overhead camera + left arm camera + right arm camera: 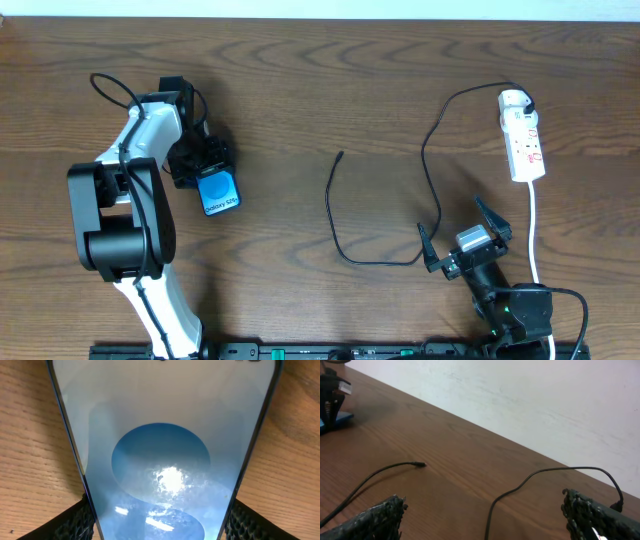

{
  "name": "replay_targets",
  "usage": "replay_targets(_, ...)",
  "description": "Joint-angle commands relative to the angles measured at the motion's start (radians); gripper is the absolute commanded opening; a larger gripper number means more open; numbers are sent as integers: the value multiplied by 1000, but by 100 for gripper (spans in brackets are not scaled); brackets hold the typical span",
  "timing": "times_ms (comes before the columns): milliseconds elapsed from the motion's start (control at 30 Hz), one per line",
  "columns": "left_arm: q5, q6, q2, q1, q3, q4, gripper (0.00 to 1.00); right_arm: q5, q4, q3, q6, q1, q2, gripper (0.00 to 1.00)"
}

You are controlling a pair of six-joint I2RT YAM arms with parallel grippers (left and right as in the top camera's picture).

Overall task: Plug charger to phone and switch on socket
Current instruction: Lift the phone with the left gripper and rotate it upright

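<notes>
Counts: one phone (218,191), one charger (329,205), one socket (524,140), two claws.
Left claw (207,172): pinching the phone by its two long edges; in the wrist view a ribbed black finger (75,520) presses on each side of it.
Right claw (449,216): spread wide and holding nothing (the cable runs below and between its fingers).
Phone: on the left of the worktop (300,80), screen up, in the left claw.
Charger: loose on the worktop; its plug tip (341,154) lies mid-table, well apart from the phone. The cable loops towards the front, passes the right claw, then arcs back to the adapter (514,100).
Socket: far right, lying lengthwise from back to front, adapter at the far end; its cord (533,235) trails towards the front edge.
Open room: bare wood between phone and plug tip, and across the far strip up to the wall (545,400); the right side is tighter, with cable, socket and cord close together.
Materials: brown wood-grain worktop; glossy phone screen, light blue with a darker blue round shape and a bright glare spot; thin black cable; white plastic socket with small red marks; textured black finger pads.
</notes>
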Motion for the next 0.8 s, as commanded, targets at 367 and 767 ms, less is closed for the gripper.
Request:
replay_targets(367,59,-40,-15,-5,8,-10,70,-6,-4,-2,11,-7,-6,99)
replay_targets(767,60,-64,-17,-5,58,-52,69,-6,-4,-2,11,-7,-6,99)
